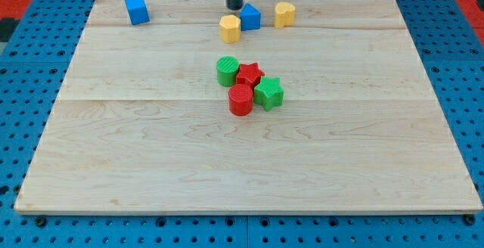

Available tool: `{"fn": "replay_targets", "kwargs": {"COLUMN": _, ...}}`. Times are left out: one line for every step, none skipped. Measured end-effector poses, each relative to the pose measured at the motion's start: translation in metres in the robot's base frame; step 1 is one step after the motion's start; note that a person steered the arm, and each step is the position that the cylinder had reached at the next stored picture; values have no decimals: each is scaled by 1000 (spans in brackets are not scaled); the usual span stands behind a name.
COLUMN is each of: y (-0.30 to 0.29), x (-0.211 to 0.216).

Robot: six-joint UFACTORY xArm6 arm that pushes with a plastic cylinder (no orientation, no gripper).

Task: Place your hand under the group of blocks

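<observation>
A tight group of blocks sits near the board's middle: a green cylinder (227, 71), a red star (249, 74), a green star (268, 93) and a red cylinder (240, 100), touching one another. My tip (235, 7) is at the view's top, just left of a blue block (250, 17) and above a yellow block (230, 29). It is well above the group in the view, apart from it.
A second yellow block (284, 13) lies right of the blue one at the top. A blue cube (137, 10) sits alone at the top left. The wooden board (113, 157) lies on a blue perforated base.
</observation>
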State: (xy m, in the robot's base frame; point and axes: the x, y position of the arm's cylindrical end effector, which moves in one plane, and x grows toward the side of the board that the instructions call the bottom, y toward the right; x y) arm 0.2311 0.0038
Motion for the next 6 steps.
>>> {"fn": "replay_targets", "kwargs": {"y": 43, "x": 52}}
{"fn": "replay_targets", "kwargs": {"y": 84, "x": 109}}
{"fn": "replay_targets", "kwargs": {"y": 149, "x": 153}}
{"fn": "replay_targets", "kwargs": {"y": 179, "x": 232}}
{"fn": "replay_targets", "kwargs": {"y": 126, "x": 272}}
{"fn": "replay_targets", "kwargs": {"y": 49, "x": 261}}
